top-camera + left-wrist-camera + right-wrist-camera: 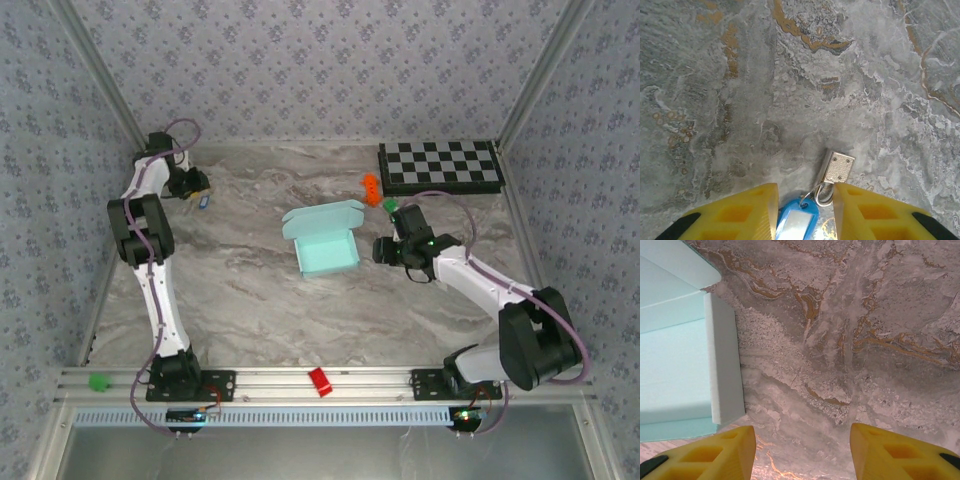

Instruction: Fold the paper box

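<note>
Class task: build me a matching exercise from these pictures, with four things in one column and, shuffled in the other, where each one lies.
Things
1. paper box
2. checkered board
3. blue key tag
4. red piece

Places
A. on the rail at the near edge
B. far right corner of the table
C. middle of the table, lid open
D. far left, between the fingers of the left claw

Pairs: 1-C, 2-B, 3-D, 4-A

Pale aqua-blue card box [325, 245], lid open, mid grey marbled desk [250, 300], black-and-white checkered board [440, 167] far right corner
</note>
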### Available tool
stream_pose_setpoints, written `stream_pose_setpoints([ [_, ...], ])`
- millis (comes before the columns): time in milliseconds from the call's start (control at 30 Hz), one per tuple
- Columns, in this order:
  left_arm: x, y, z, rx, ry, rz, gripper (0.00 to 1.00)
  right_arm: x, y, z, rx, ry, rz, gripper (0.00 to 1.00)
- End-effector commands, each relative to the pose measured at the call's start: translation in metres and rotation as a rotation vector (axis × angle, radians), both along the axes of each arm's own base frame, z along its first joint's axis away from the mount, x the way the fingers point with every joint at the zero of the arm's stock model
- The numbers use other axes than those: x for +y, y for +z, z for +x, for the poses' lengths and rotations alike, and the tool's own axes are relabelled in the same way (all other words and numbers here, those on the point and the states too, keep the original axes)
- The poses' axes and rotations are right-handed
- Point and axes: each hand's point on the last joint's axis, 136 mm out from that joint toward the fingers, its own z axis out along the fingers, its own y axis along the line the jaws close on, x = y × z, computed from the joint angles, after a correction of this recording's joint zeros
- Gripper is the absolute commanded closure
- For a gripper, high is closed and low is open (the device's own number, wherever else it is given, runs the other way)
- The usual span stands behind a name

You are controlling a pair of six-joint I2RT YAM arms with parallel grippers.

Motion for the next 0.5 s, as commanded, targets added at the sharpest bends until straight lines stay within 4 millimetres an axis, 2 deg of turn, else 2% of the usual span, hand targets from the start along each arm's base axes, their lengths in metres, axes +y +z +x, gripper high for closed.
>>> stream_pose_setpoints([
  [0, -0.005, 0.000, -0.002, 0.019, -0.017, -0.032, 0.70, -0.004, -0.011, -0.005, 0.034, -0.004, -0.018, 0.46],
  [267, -0.009, -0.006, -0.001, 0.031, -0.031, -0.058, 0.72, -0.004, -0.017, -0.005, 0.049, -0.002, -0.025, 0.46],
  [467, -0.010, -0.008, -0.003, 0.043, -0.032, -0.061, 0.85, -0.003, -0.021, -0.005, 0.061, -0.002, -0.028, 0.46],
])
